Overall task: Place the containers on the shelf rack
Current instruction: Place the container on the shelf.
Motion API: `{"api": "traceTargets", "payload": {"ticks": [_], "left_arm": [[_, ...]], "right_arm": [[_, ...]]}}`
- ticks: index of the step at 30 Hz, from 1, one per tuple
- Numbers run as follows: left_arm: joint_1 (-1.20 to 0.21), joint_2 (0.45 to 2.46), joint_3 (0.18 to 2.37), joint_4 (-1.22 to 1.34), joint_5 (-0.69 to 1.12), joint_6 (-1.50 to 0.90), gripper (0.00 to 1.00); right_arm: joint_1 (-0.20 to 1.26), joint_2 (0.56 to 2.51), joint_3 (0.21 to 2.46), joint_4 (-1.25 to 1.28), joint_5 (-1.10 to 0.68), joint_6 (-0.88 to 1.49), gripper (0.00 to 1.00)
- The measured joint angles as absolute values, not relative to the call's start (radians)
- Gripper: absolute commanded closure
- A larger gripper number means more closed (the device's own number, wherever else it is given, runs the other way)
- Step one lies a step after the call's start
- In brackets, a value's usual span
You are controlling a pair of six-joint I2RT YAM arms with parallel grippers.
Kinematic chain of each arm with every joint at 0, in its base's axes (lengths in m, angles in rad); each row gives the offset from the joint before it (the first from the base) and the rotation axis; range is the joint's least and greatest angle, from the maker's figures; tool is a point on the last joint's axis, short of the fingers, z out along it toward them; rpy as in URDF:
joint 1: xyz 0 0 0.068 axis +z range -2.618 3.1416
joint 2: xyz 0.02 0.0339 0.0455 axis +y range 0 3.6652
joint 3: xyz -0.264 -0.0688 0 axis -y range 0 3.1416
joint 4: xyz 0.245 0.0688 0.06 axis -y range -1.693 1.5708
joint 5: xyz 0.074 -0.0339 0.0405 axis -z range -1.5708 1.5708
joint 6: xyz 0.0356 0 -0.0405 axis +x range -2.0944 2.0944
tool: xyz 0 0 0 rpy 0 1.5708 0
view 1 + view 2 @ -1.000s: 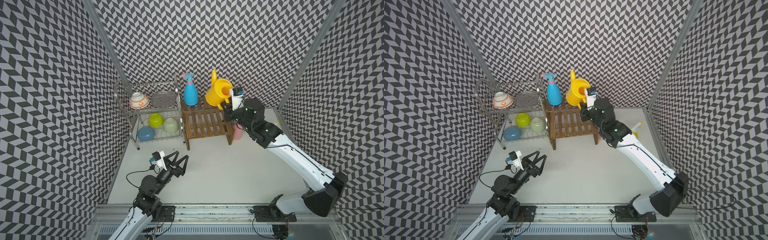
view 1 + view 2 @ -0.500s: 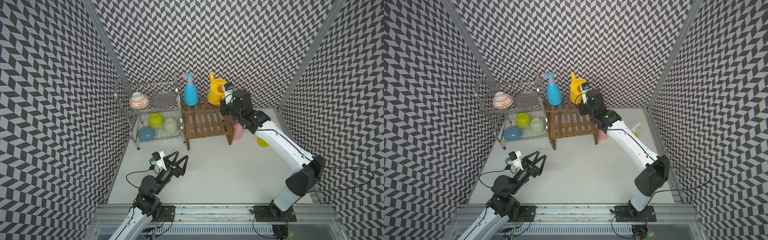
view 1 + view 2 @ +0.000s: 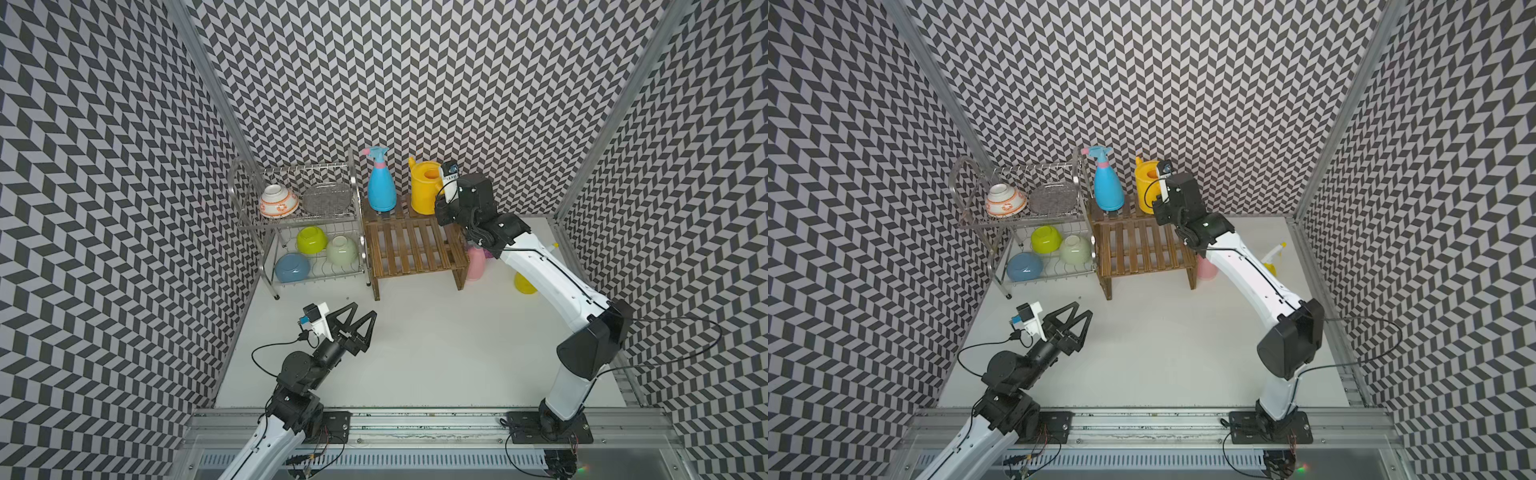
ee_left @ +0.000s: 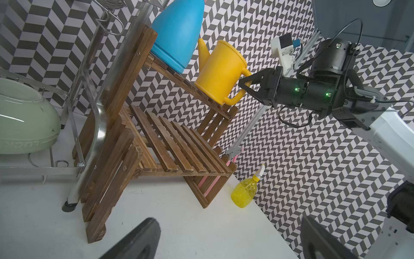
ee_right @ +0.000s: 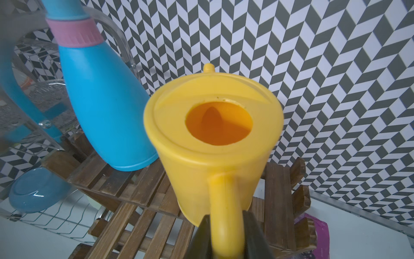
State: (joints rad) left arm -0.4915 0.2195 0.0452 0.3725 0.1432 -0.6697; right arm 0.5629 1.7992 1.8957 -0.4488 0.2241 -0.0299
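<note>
Two containers, the blue spray bottle [image 3: 381, 189] and the yellow watering can [image 3: 424, 191], stand upright on the shelf rack's [image 3: 411, 249] top tier. Right hand [image 5: 226, 226] is clamped on the can's handle. Pink bottle [image 3: 476, 262] and clear yellow bottle [image 4: 245, 194] stand on the surface [image 3: 436, 340] beside the rack. Left hand [image 3: 363, 311] hovers spread apart, empty.

Robot lab test cell dressed as mock kitchen, not real home. Evidence: chevron-print walls [image 3: 457, 83] on 3 sides, aluminium post [image 3: 212, 83] at corner, bare white tabletop [image 3: 436, 353]. 2 arms, left arm [image 3: 299, 374] and right arm [image 3: 540, 270], mounted on metal rail [image 3: 415, 417] along front edge, camera [image 3: 316, 318] on wrist. Household stuff is props: wire dish rack [image 3: 291, 221] with 4 bowls [image 3: 309, 240], wooden rack [image 3: 409, 249] carrying spray bottle [image 3: 381, 189] and watering can [image 3: 424, 191].
</note>
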Motion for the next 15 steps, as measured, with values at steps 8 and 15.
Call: {"api": "traceTargets", "payload": {"ticks": [8, 15], "left_arm": [[-0.492, 0.214, 0.045, 0.370, 0.143, -0.670, 0.00], [-0.492, 0.213, 0.045, 0.368, 0.140, -0.669, 0.00]], "right_arm": [[0.559, 1.808, 1.897, -0.447, 0.232, -0.038, 0.80], [0.559, 1.808, 1.897, -0.442, 0.247, -0.043, 0.82]]}}
